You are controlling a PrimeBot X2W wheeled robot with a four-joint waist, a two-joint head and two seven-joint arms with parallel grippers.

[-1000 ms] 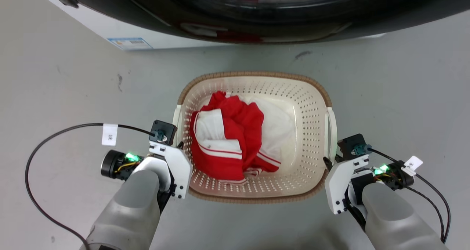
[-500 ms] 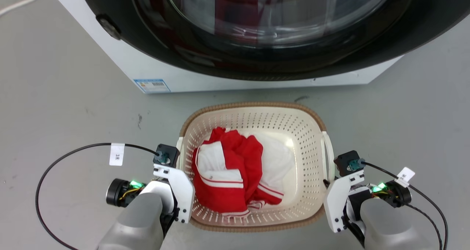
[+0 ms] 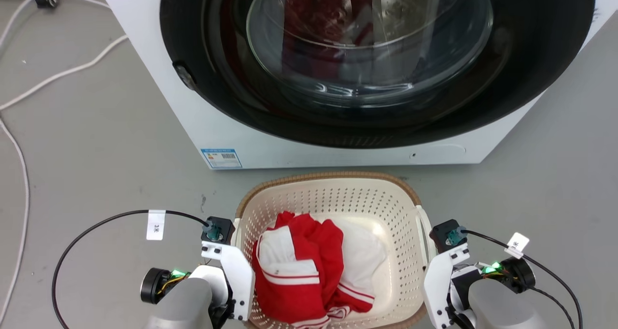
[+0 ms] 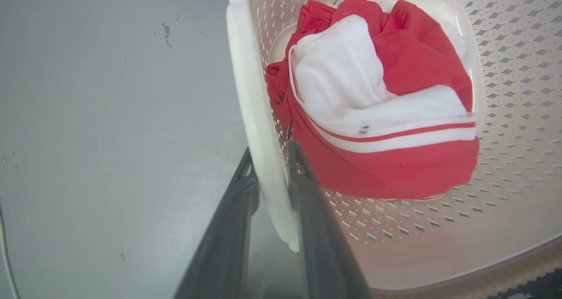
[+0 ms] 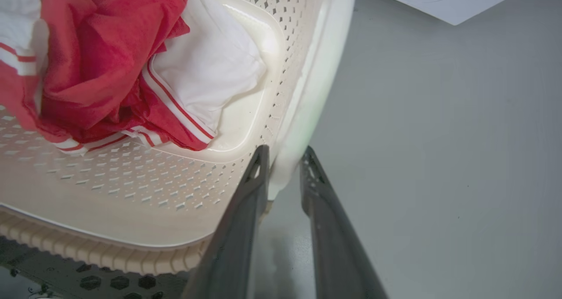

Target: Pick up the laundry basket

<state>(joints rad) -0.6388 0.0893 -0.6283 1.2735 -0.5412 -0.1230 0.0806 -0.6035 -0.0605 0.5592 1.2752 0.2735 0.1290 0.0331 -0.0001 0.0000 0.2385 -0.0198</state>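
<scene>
The laundry basket (image 3: 333, 196), cream perforated plastic with a brown woven rim, sits low in the head view in front of the washing machine. It holds a crumpled red and white garment (image 3: 299, 271). My left gripper (image 4: 271, 158) is shut on the basket's white left handle (image 4: 252, 92), one dark finger on each side of it. In the same way my right gripper (image 5: 284, 156) is shut on the white right handle (image 5: 316, 92). Both wrists flank the basket's sides in the head view. The basket's base is off the floor.
A white washing machine (image 3: 193, 126) with a dark round door and glass bowl (image 3: 367, 44) stands just beyond the basket. White cables (image 3: 19, 97) trail over the grey floor at the far left. Bare floor lies to the left and right of the basket.
The whole head picture has shifted: much more of the washing machine shows and the basket lies lower in the frame. Both grippers stay at the basket's handles.
</scene>
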